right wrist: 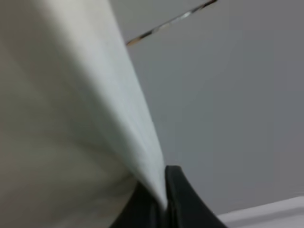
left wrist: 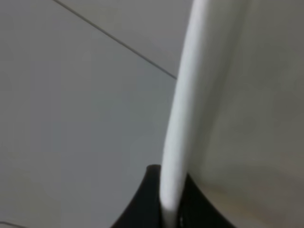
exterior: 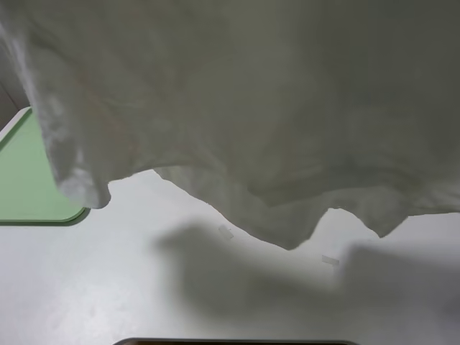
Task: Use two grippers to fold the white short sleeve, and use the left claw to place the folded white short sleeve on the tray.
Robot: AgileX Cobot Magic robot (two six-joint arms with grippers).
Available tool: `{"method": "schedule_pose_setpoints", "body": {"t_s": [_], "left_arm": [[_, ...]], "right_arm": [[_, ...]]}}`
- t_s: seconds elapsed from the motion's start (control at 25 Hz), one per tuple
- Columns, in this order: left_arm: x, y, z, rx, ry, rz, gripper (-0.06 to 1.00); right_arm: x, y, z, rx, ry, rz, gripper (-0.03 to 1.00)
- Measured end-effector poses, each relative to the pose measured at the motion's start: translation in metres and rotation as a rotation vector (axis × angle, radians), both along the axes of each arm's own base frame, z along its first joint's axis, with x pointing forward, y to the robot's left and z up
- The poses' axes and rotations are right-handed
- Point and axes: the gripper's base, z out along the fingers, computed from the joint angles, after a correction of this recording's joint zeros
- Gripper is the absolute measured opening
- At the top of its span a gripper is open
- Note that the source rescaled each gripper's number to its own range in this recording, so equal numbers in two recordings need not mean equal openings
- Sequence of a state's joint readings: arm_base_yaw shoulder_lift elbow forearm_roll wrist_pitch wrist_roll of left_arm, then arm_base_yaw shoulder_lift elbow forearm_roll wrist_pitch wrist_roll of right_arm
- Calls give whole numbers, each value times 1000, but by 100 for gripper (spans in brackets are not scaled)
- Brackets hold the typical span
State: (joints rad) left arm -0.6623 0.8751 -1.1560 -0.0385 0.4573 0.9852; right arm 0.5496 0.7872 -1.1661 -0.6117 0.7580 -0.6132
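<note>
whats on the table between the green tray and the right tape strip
Exterior high view: between the tray and the right tape strip the table carries only a second small tape strip and the shadow of the lifted white short sleeve.

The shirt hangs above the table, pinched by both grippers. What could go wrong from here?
1. The left gripper and right gripper each pinch only a thin edge of the white short sleeve, so it may slip out.
2. Its hem hangs uneven and wrinkled, so the fold may land crooked.
3. The cloth fills most of the high view, hiding both grippers there and part of the tray. Lowering is hard to check from that view.
</note>
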Motion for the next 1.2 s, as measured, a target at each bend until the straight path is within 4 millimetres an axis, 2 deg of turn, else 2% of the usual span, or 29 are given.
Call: {"method": "schedule_pose_setpoints", "body": {"t_s": [0.08, 0.16, 0.2, 0.28, 0.32, 0.36, 0.4, 0.44, 0.48, 0.52, 0.6, 0.64, 0.68, 0.72, 0.92, 1.04, 1.2], "left_arm": [[0, 2, 10, 26, -7, 11, 0], [12, -2, 5, 82, 12, 42, 0], [24, -4, -1, 121, 37, 74, 0], [55, -10, -21, 224, 110, 154, 0], [75, -13, -35, 272, 162, 195, 0], [92, -13, -49, 309, 209, 232, 0], [111, -16, -65, 353, 261, 258, 0], [129, -15, -83, 390, 315, 288, 0], [143, -14, -97, 419, 360, 307, 0], [158, -13, -115, 448, 412, 326, 0], [180, -11, -146, 497, 500, 347, 0], [188, -10, -158, 511, 532, 355, 0], [194, -10, -167, 518, 547, 357, 0], [199, -11, -174, 519, 552, 358, 0], [212, -14, -181, 551, 465, 315, 0], [213, -14, -180, 570, 430, 297, 0], [215, -14, -180, 590, 403, 286, 0]], "right_arm": [[8, 5, 12, -11, -14, 4, 0], [21, 13, 9, -37, 14, 3, 0], [21, 13, 9, -37, 14, 3, 0], [51, 30, -7, -94, 99, -3, 0], [57, 33, -11, -107, 117, -5, 0], [82, 48, -29, -157, 192, -7, 0], [95, 56, -40, -185, 234, -7, 0], [124, 74, -69, -248, 328, -4, 0], [124, 74, -69, -248, 328, -4, 0], [139, 82, -86, -290, 374, -5, 0], [168, 97, -126, -392, 473, -7, 0], [189, 105, -159, -466, 537, -11, 0], [198, 106, -173, -496, 561, -17, 0], [212, 107, -199, -512, 610, -31, 0], [230, 100, -229, -470, 667, -79, 0], [235, 94, -230, -441, 649, -88, 0], [240, 86, -226, -499, 607, -97, 0]]}}
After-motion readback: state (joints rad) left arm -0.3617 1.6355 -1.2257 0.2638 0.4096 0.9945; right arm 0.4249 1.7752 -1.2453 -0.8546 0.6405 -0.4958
